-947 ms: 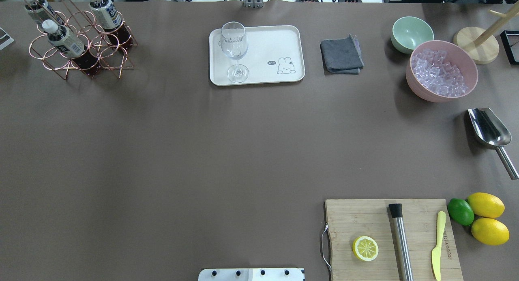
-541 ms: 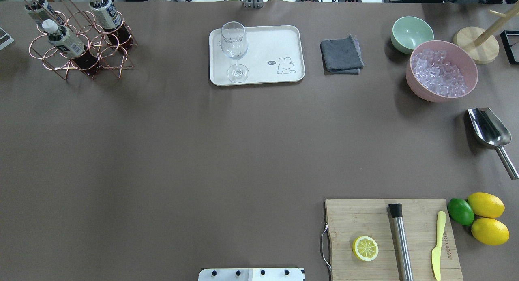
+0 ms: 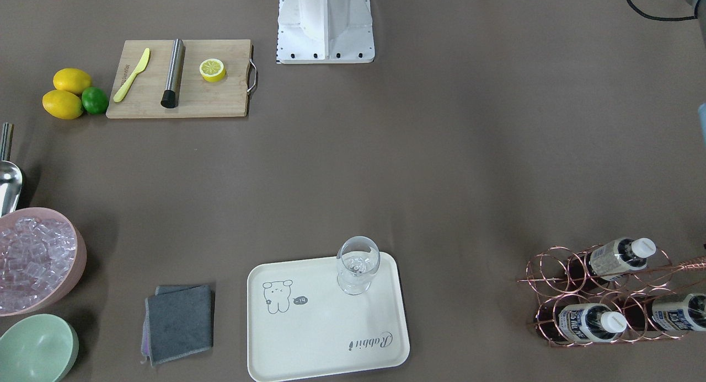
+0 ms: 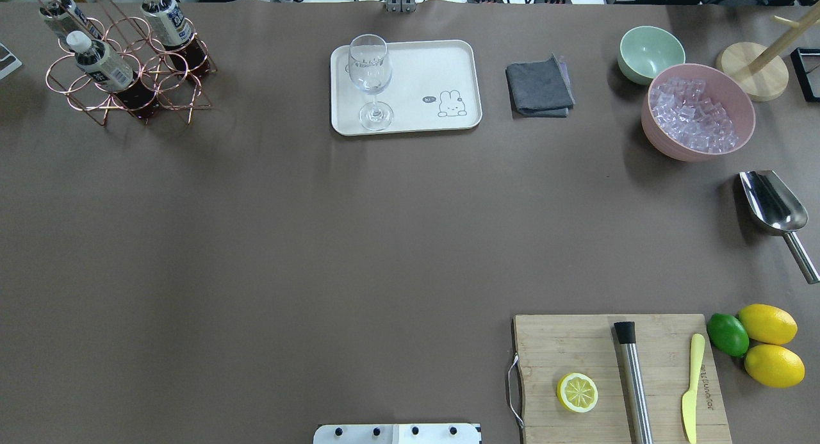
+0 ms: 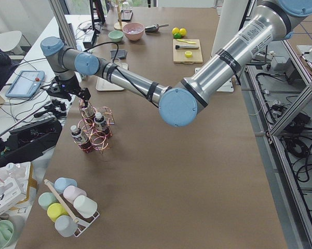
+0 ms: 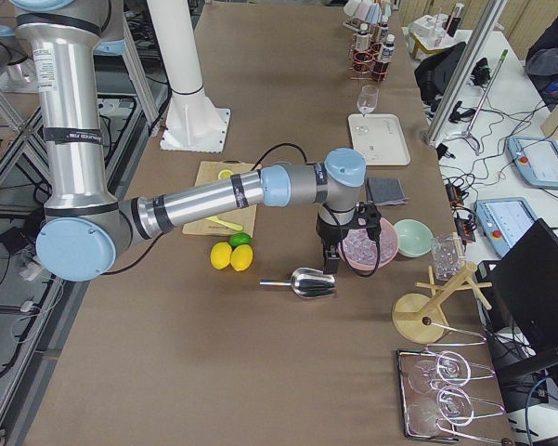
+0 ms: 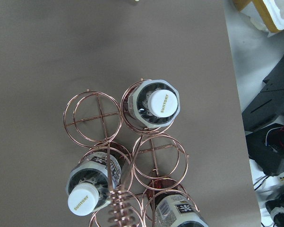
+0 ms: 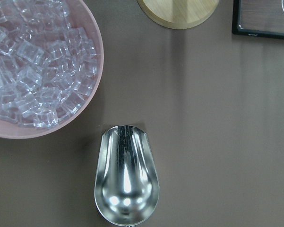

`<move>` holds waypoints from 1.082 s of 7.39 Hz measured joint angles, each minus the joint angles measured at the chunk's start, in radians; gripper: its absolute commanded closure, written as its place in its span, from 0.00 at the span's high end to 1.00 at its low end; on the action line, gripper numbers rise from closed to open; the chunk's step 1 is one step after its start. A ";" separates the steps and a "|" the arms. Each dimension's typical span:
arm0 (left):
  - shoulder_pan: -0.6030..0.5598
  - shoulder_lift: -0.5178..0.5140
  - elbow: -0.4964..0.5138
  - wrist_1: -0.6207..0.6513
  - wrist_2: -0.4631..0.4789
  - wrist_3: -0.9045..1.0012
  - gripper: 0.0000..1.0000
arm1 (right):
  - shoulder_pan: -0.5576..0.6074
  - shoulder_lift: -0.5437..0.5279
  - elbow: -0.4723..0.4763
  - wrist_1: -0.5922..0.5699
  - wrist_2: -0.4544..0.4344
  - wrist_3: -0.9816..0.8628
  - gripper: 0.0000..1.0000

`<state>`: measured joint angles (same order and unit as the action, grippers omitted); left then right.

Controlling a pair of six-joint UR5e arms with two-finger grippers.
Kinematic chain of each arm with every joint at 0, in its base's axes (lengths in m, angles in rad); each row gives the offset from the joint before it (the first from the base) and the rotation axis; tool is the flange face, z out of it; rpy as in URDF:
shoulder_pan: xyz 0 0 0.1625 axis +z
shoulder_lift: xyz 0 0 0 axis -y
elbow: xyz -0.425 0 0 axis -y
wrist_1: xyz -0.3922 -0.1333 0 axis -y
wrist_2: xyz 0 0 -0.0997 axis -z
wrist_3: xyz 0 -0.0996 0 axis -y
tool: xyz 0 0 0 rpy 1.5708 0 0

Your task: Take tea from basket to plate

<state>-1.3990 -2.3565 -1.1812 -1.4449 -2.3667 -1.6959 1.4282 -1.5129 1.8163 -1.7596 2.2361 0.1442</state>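
1. The tea is one of three small brown bottles with white caps. All three stand in the basket. I see none of them lifted out.
2. Looking down from behind the robot, the basket sits at 10 o'clock on the table. The plate sits at 12 o'clock. They are well apart. From the basket, the plate lies toward 3 o'clock.
3. No tea is on the plate yet. Only a glass stands there, near the plate's 8 o'clock corner.
4. The left gripper hangs right above the basket. Its own camera looks straight down on two white caps. I cannot tell what it wants to grip first. Its fingers look apart, but I cannot tell if they are starting to close.
5. The right gripper is far away, on the table's 3 o'clock side. It hangs over a shiny scoop, just beside a pink bowl of ice. I cannot tell if its fingers are apart or together.
6. So I think the job has barely begun. The arm is in place, but nothing is grabbed. What is left is to lift a bottle out of its ring, carry it toward 3 o'clock and stand it on the plate away from the glass.
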 measured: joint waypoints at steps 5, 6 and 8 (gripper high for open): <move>0.004 0.027 -0.029 0.003 -0.023 0.002 0.00 | 0.000 -0.010 -0.001 -0.002 -0.005 0.000 1.00; 0.002 0.029 -0.037 0.009 -0.035 0.005 0.00 | 0.000 -0.011 -0.002 -0.003 -0.005 0.000 1.00; -0.007 0.028 -0.078 0.072 -0.057 0.031 0.00 | 0.000 -0.012 -0.002 -0.003 -0.005 0.000 1.00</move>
<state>-1.4057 -2.3282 -1.2587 -1.3727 -2.4240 -1.6646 1.4281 -1.5247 1.8147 -1.7625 2.2313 0.1442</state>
